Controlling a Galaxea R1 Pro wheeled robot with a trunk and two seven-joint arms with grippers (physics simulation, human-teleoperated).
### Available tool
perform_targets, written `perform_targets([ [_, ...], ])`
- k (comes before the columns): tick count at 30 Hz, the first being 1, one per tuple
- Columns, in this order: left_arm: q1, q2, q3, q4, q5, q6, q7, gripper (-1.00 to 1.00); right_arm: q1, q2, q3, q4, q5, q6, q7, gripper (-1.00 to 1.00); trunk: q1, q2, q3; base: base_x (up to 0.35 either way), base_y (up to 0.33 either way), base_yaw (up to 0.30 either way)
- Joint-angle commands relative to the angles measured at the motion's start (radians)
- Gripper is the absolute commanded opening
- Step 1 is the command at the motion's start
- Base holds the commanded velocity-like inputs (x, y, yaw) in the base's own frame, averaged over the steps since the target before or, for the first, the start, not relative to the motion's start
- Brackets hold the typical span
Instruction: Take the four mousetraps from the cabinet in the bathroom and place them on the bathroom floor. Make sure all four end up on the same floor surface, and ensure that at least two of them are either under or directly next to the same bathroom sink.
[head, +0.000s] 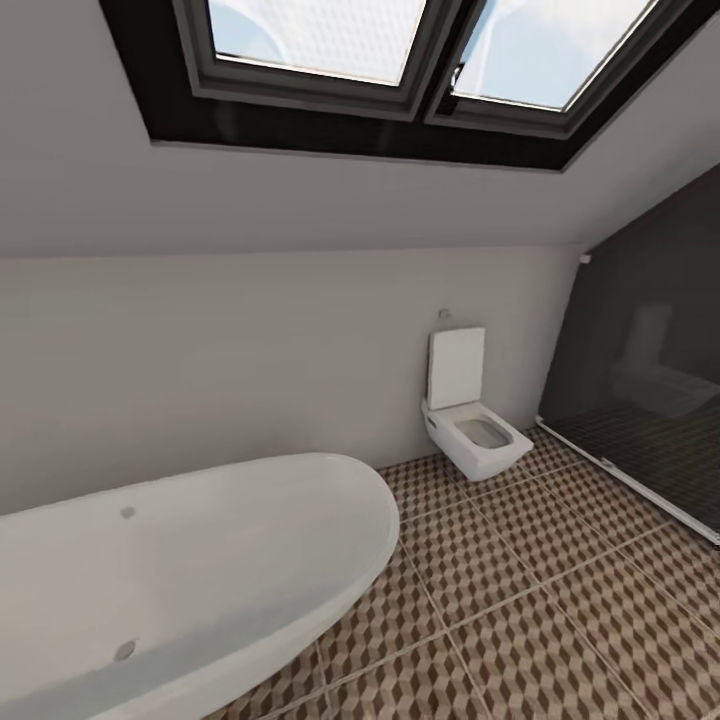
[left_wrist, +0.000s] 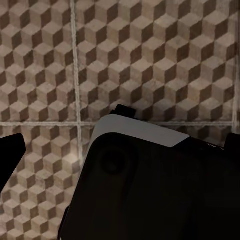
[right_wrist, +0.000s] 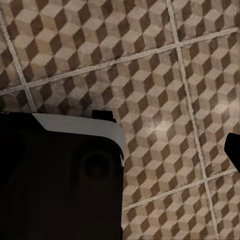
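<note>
1. Head view: the robot faces a plain wall under a sloped ceiling with a skylight (head: 420, 60). A white oval bathtub (head: 190, 570) sits at the lower left, a wall-hung toilet (head: 472, 420) with its lid up stands further back, and a dark glass shower screen (head: 640, 380) closes off the right side.
2. The bathroom floor (head: 560, 600), tiled in a brown, beige and white cube pattern with pale grout lines, runs from the tub across to the shower.
3. Left wrist view: the camera looks down on those tiles, with part of the robot's dark body (left_wrist: 150, 190), topped by a pale band, low in the picture. A dark tip at each side edge is likely a finger, but I cannot tell whether the left gripper is apart or together.
4. Right wrist view: much the same, tiles with dark body (right_wrist: 55, 180) beside them and one dark tip at the edge. I cannot tell the right gripper's state either. Nothing appears to be carried.
5. Judgement: this is a travel or search step, with the mousetraps presumably inside the cabinet elsewhere in the room.
6. To do it well, turn the base slowly away from the tub corner, keeping clear of the tub rim and the shower screen
7. Keep both arms tucked while turning, and stop square to the cabinet with reach to its drawers
</note>
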Motion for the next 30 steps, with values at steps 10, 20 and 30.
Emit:
perform_targets([
  [10, 0.000, 0.000, -0.008, 0.000, 0.008, -0.003, 0.003, 1.00, -0.002, 0.001, 0.007, 0.003, -0.001, -0.004, -0.005, 1.00, 0.000, -0.001, -0.001, 0.000, 0.000, -0.252],
  [20, -0.001, 0.000, -0.009, 0.000, 0.008, -0.003, 0.003, 1.00, -0.002, 0.001, 0.007, 0.003, -0.001, -0.004, -0.005, 1.00, 0.000, -0.001, -0.001, 0.000, 0.000, -0.252],
  [30, -0.001, 0.000, -0.009, 0.000, 0.008, -0.003, 0.003, 1.00, -0.002, 0.001, 0.007, 0.003, -0.001, -0.004, -0.005, 1.00, 0.000, -0.001, -0.001, 0.000, 0.000, -0.253],
])
